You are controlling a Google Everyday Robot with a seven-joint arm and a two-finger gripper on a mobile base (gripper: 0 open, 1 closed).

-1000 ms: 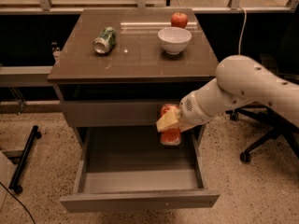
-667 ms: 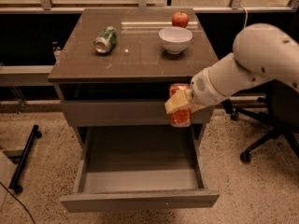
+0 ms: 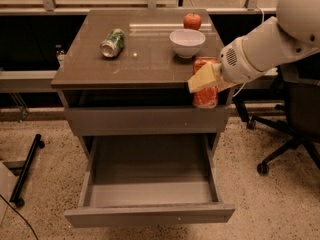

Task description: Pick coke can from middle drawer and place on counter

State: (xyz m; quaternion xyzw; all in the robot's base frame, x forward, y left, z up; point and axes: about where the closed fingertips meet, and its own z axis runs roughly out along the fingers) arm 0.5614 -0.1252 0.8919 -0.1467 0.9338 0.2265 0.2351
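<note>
1. Holding the coke can (image 3: 206, 98) upright in the gripper (image 3: 204, 81), fingers clamped across its upper half. Hanging just off the front right corner of the counter (image 3: 150, 59), with the can's bottom below the front edge.
2. Out of the middle drawer (image 3: 150, 176); pulled open below the front edge, nothing seen inside.
3. Step in hand, as judged: lift and carry onto the top. Raise until the can's bottom clears the front edge before moving inward, or risk clipping the lip and twisting in the grip.
4. Aim for the bare patch along the front edge, middle to right. Steer clear of the white bowl (image 3: 187, 42) near the right edge, the apple (image 3: 192, 21) by the back right corner, and the green can (image 3: 112, 42) lying on its side toward the left edge.
5. Set down flat, then release. Glossy top, probably slick.
6. Room: speckled floor (image 3: 270, 204), office chair (image 3: 295, 124) off the right edge, black stand (image 3: 27, 169) on the floor off the left edge.
</note>
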